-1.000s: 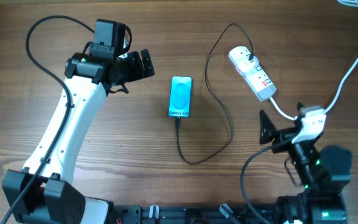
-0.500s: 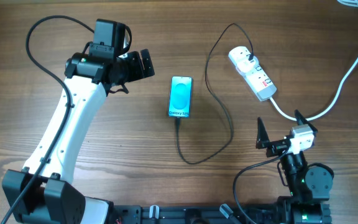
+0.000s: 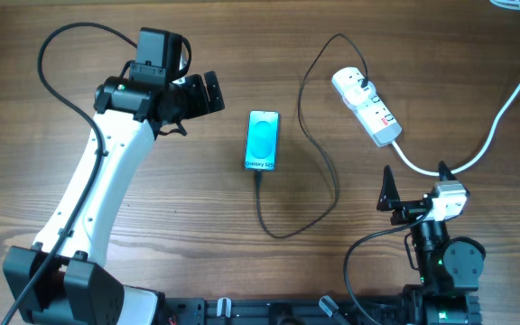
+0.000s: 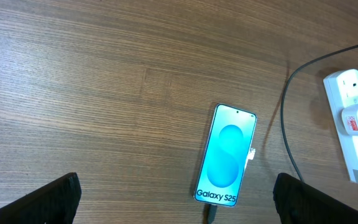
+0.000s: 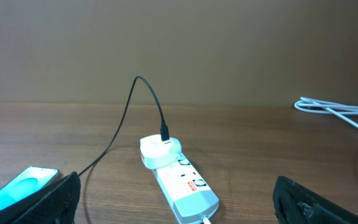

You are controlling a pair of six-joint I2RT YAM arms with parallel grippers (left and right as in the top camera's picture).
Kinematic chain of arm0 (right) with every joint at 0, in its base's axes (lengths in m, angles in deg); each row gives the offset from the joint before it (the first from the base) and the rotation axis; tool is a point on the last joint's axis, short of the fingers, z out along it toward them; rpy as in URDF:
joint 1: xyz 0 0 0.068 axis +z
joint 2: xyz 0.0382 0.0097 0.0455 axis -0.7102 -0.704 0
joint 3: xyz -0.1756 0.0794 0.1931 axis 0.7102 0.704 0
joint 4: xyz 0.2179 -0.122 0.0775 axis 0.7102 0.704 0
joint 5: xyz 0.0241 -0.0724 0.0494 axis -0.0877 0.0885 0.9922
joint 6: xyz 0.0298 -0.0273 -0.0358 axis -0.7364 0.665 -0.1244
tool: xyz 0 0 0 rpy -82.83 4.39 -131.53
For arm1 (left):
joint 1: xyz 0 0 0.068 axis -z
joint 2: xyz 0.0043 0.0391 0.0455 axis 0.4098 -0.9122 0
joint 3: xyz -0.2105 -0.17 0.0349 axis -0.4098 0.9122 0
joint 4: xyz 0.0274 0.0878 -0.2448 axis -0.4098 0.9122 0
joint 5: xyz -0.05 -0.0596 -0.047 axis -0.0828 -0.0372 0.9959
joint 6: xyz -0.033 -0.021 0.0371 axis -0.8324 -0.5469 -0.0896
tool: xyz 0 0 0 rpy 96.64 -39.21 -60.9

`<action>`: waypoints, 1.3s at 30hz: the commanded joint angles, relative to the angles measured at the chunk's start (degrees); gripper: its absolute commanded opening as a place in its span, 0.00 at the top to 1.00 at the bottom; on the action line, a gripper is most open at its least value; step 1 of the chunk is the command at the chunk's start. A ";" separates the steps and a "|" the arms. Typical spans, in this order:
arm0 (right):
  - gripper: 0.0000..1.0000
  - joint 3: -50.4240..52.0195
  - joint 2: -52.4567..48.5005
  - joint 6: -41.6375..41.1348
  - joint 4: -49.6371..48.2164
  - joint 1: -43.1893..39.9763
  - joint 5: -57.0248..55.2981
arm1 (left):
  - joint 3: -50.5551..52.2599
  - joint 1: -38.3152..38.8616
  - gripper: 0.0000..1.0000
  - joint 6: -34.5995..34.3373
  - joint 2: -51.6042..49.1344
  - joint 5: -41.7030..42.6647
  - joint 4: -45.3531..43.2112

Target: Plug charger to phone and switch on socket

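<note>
The phone [image 3: 262, 140] lies flat mid-table, cyan screen up, with "Galaxy" text at its near end. The charger [image 3: 332, 185], a thin black cable, meets the phone's near end, loops right and runs up to a white adapter in the socket [image 3: 368, 108]. My left gripper [image 3: 208, 92] hovers open left of the phone. In the left wrist view the phone [image 4: 225, 155] lies between its fingertips [image 4: 51, 199], with the connector [image 4: 210, 214] at its bottom edge. My right gripper [image 3: 413, 183] is open, below the socket. In the right wrist view the socket [image 5: 185, 183] lies ahead of my right gripper [image 5: 179, 211].
A thick white cord [image 3: 504, 99] runs from the socket's near end up to the far right corner, passing just above the right wrist. The white cord [image 5: 334, 109] also shows at the right of the right wrist view. The table is brown wood.
The right arm has drawn back toward its base, away from the socket, then shifted slightly right. The left arm, phone and cable have not moved.
</note>
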 commanded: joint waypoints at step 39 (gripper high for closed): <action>0.02 0.24 0.72 -1.18 -0.26 -0.33 -0.59 | 19.17 -0.39 0.00 3.58 30.75 -7.02 -5.73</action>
